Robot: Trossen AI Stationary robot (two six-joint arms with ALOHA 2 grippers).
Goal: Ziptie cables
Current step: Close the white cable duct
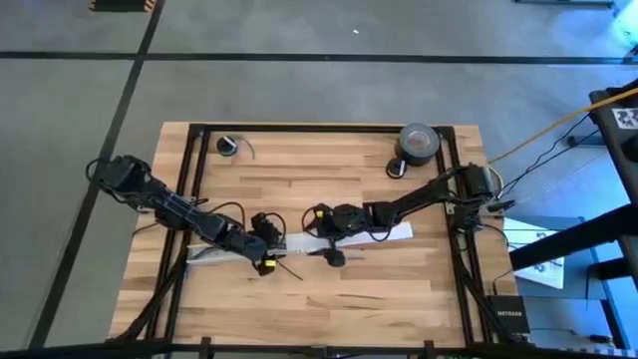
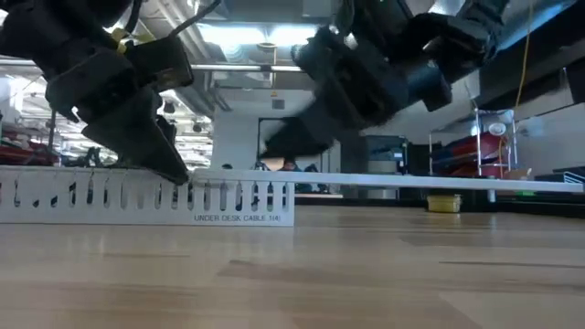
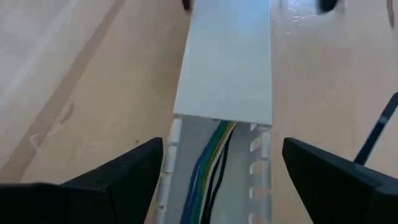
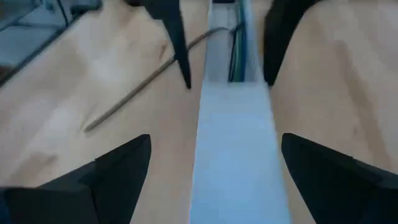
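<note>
From above, the white slotted cable duct [image 1: 344,237] lies mid-tabletop [image 1: 299,309]; the left tool [image 1: 267,251] hangs over its left half, the right tool [image 1: 329,239] over its middle, and the ziptie [image 1: 290,268] lies on the wood just beside the left tool. A tape roll [image 1: 420,143] sits well apart. At table level the duct's side wall screens whatever lies inside. The left wrist camera shows that tool's fingers [image 3: 118,180] spread wide astride the duct, the cables [image 3: 208,165] lying in its channel, partly under the lid. The right wrist camera shows spread fingers [image 4: 109,171] too. The cables look light and limp, best pinched mid-bundle; walls and lid obstruct that.
</note>
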